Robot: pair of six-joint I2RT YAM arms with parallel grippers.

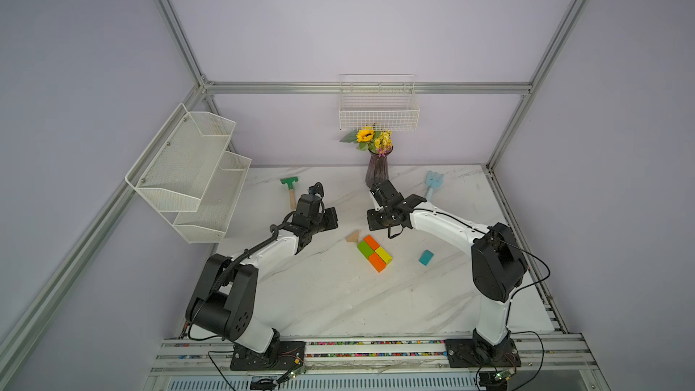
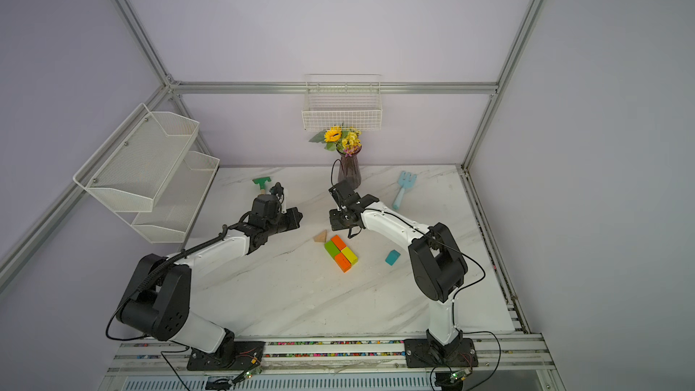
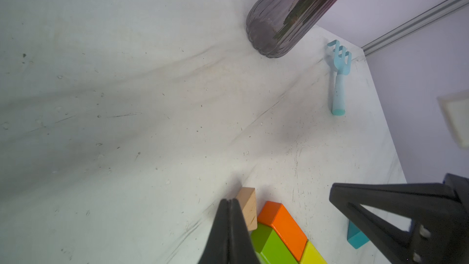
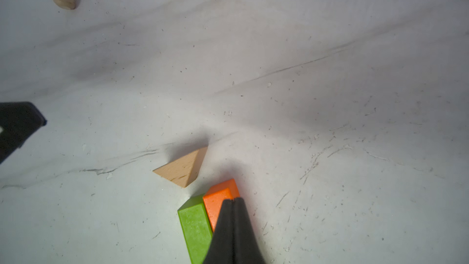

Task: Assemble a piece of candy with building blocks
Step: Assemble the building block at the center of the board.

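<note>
In both top views four blocks lie mid-table as one rectangle: green (image 1: 363,248), orange (image 1: 371,241), yellow (image 1: 383,254) and a second orange (image 1: 376,262). A tan triangle (image 1: 352,236) lies flat at the rectangle's far-left end, a small gap away (image 4: 182,167). The teal block (image 1: 426,257) lies apart to the right. My left gripper (image 3: 230,200) is shut and empty, hovering just left of the tan triangle (image 3: 250,206). My right gripper (image 4: 233,199) is shut and empty, above the far orange block (image 4: 218,199) beside the green one (image 4: 195,227).
A purple vase of flowers (image 1: 378,171) stands at the back, close behind my right gripper (image 1: 378,220). A green-headed rake (image 1: 289,186) lies back left, a light blue fork (image 1: 432,182) back right. A white mesh shelf (image 1: 195,171) and wire basket (image 1: 378,110) hang on the walls.
</note>
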